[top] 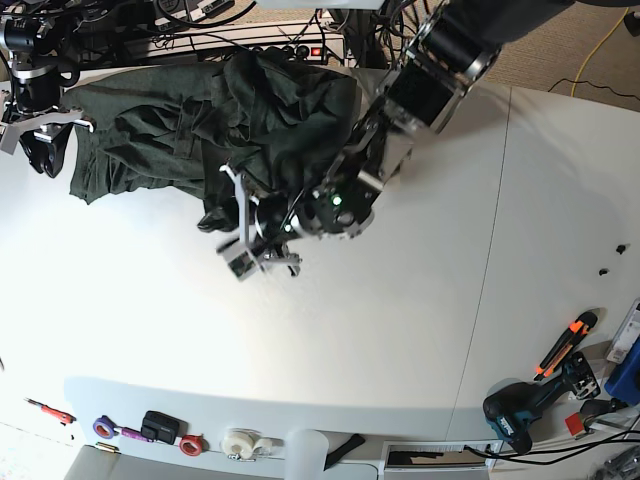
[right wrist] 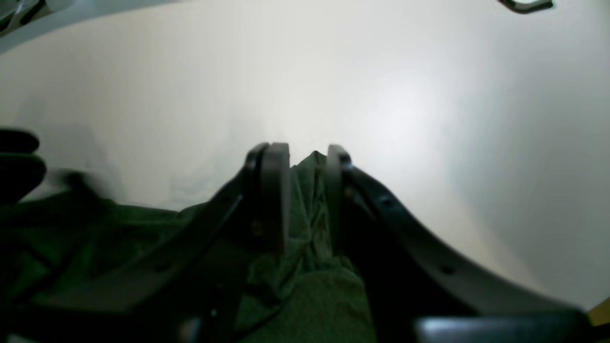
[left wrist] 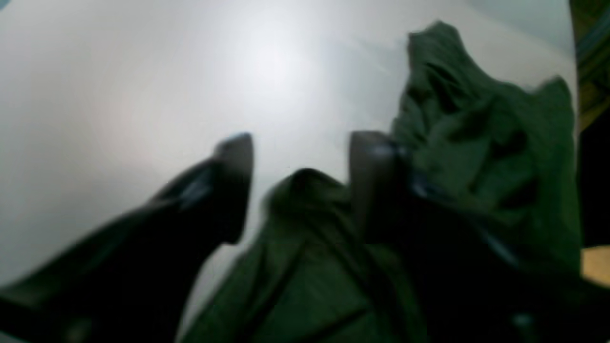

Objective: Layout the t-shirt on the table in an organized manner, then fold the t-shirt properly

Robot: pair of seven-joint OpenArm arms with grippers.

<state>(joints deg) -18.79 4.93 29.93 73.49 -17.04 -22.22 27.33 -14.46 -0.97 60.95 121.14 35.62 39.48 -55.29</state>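
spreading next: right gripper (right wrist: 299, 157) is part open over the t-shirt (top: 200, 120); left gripper (left wrist: 298, 147) spread, i'd regrip cloth underneath it.

T-shirt bunched at the table's far edge
The dark green t-shirt (top: 200, 125) lies crumpled on the white table (top: 380, 330); the left gripper (top: 245, 235) hovers at its near edge, the right gripper (top: 45, 140) at its far-left end

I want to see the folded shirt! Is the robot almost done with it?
Not yet. The t-shirt lies bunched and wrinkled at the far side of the table, so nothing is laid flat. The right gripper is part open over the cloth; the left gripper has its fingers spread open beside the cloth. Spreading and folding are both left.
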